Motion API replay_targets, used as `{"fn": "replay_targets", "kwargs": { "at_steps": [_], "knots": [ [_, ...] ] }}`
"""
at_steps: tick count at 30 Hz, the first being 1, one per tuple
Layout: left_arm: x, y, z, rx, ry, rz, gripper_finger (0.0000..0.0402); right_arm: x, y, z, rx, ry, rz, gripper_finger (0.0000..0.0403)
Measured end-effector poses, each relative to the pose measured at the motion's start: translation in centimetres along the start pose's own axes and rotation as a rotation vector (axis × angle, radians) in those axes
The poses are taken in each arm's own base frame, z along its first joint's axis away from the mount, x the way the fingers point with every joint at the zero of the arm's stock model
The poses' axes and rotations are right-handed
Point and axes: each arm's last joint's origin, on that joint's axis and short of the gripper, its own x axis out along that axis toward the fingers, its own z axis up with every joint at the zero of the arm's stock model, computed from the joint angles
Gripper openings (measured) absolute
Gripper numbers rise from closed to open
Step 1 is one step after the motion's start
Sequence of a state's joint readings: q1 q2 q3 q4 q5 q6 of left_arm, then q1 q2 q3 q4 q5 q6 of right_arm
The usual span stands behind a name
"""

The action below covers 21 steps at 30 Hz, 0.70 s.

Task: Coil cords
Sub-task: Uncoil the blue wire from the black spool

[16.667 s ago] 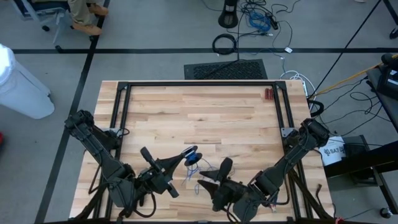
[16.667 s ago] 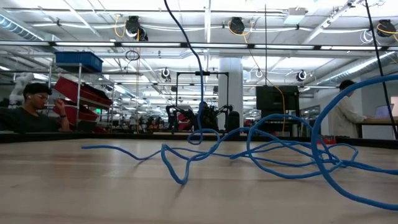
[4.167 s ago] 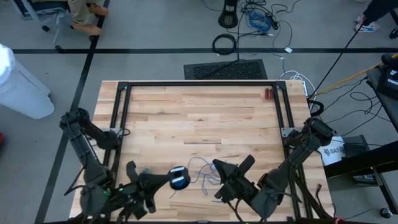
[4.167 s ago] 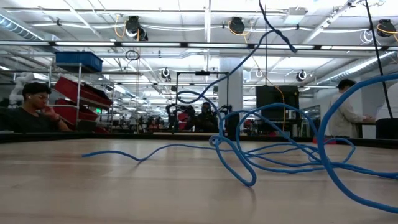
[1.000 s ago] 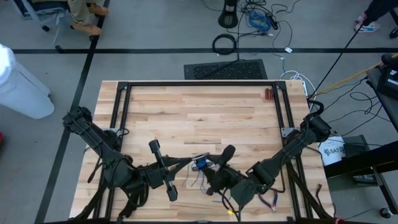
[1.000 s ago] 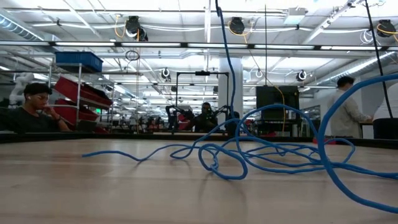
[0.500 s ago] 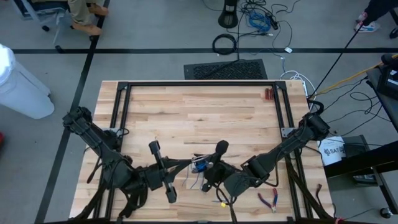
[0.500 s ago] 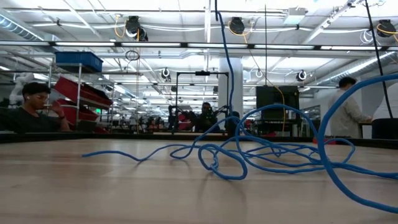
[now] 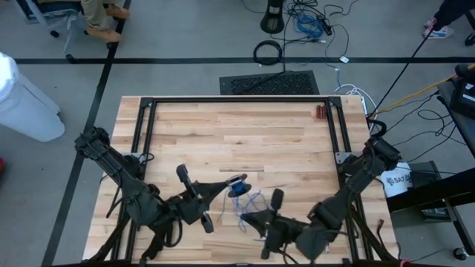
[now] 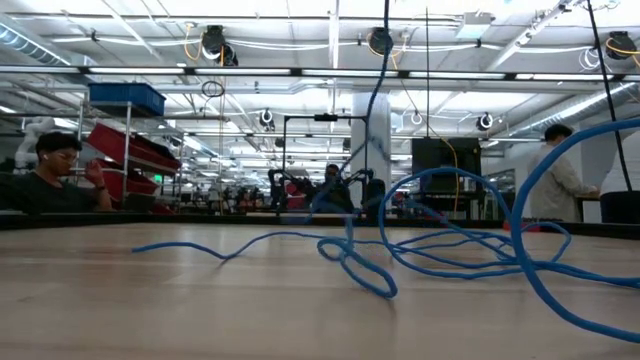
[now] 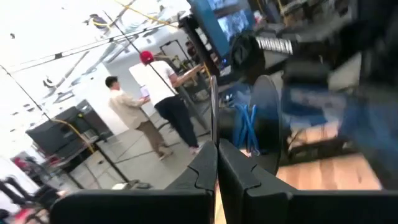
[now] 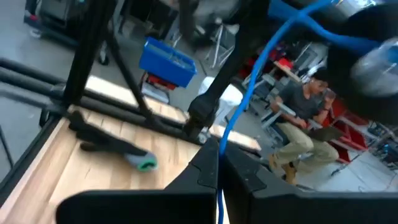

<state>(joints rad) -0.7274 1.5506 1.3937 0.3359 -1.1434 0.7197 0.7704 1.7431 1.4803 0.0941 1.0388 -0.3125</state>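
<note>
From above my own arms cover much of the cord [image 9: 249, 202] on the tabletop [image 9: 237, 133], its strand in the low view runs off the top edge, and my left wrist picture is smeared where the coil [image 11: 264, 121] hangs.

Wooden counter [image 9: 237, 141] with black frame [image 9: 145, 111]; small red item [image 9: 320, 112] at far edge; black cable ring [image 9: 268, 52] and floor mat [image 9: 269, 82] beyond.

Blue cord [image 9: 239, 189] between left hand [image 9: 225, 183] and right hand [image 9: 245, 217], wooden table [image 9: 237, 133]
</note>
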Motion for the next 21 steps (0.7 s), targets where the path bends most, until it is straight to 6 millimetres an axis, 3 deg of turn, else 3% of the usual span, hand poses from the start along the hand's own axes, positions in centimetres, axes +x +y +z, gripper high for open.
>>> {"fn": "replay_targets", "kwargs": {
  "at_steps": [5, 9, 15, 21],
  "knots": [
    [0.0, -0.7, -0.9, 0.173, 0.046, -0.038, 0.0008, -2.0, -0.7, 1.7, 0.022, -0.061, -0.019, 0.0001],
    [-0.1, -1.0, -1.4, 0.260, 0.068, -0.056, 0.0008, -3.3, -1.3, 2.2, -0.005, -0.023, -0.131, 0.0000],
    [-1.7, -1.6, -0.8, 0.390, 0.033, -0.091, 0.0003, -4.5, -1.2, 1.5, -0.142, 0.109, -0.331, 0.0000],
    [-3.9, -1.8, 0.4, 0.433, -0.004, -0.074, 0.0003, -3.9, -1.3, 0.0, -0.181, 0.148, -0.362, 0.0000]
  ]
}}
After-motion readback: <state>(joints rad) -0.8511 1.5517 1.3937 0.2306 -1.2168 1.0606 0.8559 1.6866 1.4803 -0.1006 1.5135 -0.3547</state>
